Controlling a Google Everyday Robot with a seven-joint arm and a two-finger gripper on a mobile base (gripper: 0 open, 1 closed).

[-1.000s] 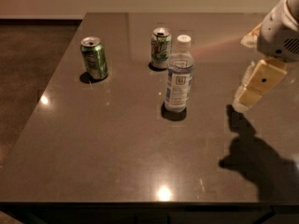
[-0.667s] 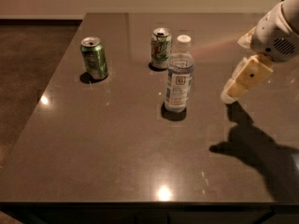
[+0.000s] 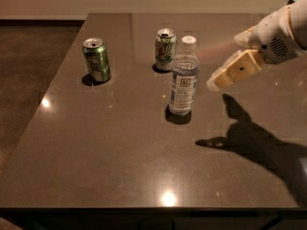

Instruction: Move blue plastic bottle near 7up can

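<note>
The blue plastic bottle [image 3: 183, 76] stands upright near the middle of the dark table, with a white cap and a blue-and-white label. The 7up can [image 3: 165, 49], pale white and green, stands just behind it and slightly to its left. My gripper [image 3: 216, 83] hangs above the table to the right of the bottle, a short gap away from it, at about the height of the label. It holds nothing.
A darker shiny green can [image 3: 96, 60] stands at the left of the table [image 3: 120, 157]. The table's front edge runs along the bottom of the view and its left edge borders a brown floor. My arm casts a shadow on the right.
My gripper has moved left, from the table's right side toward the bottle. The bottle and both cans have not moved.
</note>
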